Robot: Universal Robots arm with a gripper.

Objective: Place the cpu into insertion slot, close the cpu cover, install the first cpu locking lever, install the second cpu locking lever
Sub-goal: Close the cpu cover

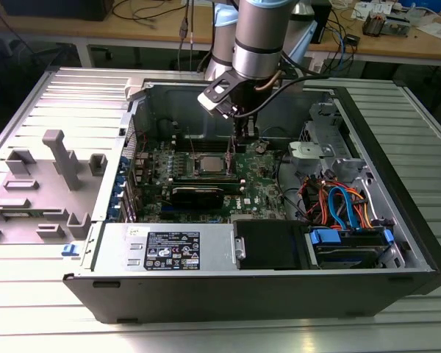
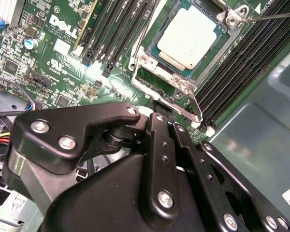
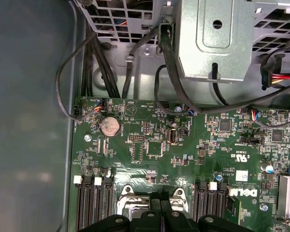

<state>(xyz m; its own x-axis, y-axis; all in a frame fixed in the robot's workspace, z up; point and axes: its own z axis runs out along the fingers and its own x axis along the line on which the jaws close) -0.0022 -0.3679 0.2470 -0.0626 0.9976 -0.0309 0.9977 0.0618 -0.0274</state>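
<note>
Cpu (image 2: 189, 37) lies flat in the insertion slot (image 1: 208, 173), with the cpu cover (image 2: 146, 53) still raised open beside it. The claw (image 2: 157, 110) hangs at the slot's edge, pinched narrow and holding nothing I can see. Such a slim tip probably suits pressing the thin wire lever (image 2: 197, 107) just beside it.

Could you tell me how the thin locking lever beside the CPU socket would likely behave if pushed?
The locking lever is a slim wire, so probably springy rather than rigid. Its smooth metal looks slippery, so a push might glance off.
</note>
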